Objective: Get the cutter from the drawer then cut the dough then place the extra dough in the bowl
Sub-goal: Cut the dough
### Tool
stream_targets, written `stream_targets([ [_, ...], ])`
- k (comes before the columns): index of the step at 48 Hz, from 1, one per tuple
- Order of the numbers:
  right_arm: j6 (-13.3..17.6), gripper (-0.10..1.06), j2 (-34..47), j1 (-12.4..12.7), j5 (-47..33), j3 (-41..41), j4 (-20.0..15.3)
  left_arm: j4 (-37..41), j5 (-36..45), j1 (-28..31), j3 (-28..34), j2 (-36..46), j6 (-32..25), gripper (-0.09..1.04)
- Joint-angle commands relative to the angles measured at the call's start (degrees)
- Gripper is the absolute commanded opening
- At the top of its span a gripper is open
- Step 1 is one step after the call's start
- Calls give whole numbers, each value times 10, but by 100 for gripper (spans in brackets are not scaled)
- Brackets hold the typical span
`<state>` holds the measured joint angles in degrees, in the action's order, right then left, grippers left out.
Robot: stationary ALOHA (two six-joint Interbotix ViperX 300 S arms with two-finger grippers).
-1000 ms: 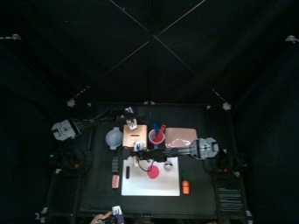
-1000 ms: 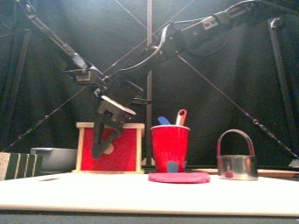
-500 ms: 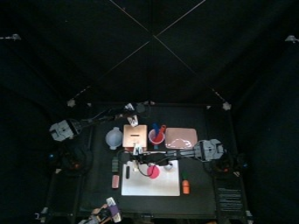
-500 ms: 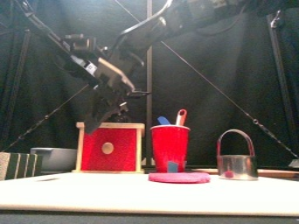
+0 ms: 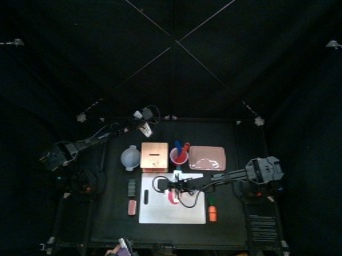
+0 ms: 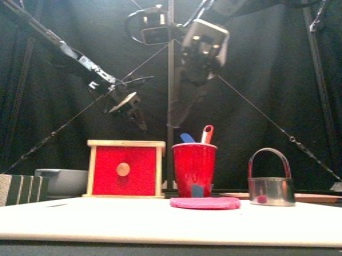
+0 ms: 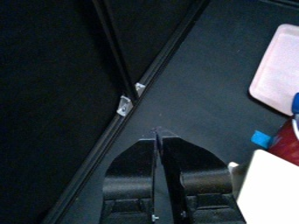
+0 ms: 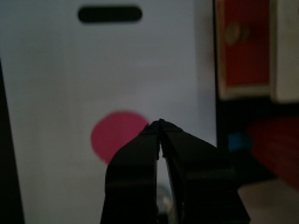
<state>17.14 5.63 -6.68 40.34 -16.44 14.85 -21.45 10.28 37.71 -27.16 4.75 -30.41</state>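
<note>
right wrist view: dough (image 8: 117,138) lies beyond the closed right end effector (image 8: 158,125), apart.

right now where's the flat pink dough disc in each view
Top view: flat pink dough disc on the white cutting board, front centre.
Front view: low, right of centre, before the red cup.
Left wrist view: not in it.
Right wrist view: left of centre.
Shared landmark: the board under it.
</note>
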Motion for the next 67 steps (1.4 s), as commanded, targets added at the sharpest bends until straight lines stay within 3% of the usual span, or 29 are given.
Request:
stream_targets([
  [1, -2, 49, -60, 3, -2, -41, -11, -14, -39, -41, -14, 38, -4, 46],
  [13, -2, 70, -129, 4, -5, -146, -46, -31, -188, -156, -82, 92, 2, 46],
  [19, -2, 84, -149, 4, -5, -174, -61, -47, -279, -215, -118, 116, 2, 46],
  [25, -2, 91, -153, 4, -2, -192, -73, -63, -350, -272, -159, 137, 2, 46],
  [47, -4, 90, -93, 33, -22, -214, -70, -138, -447, -425, -248, 149, 8, 46],
  [67, -2, 62, -91, 11, 21, -173, -84, -196, -450, -504, -315, 143, 64, 46],
])
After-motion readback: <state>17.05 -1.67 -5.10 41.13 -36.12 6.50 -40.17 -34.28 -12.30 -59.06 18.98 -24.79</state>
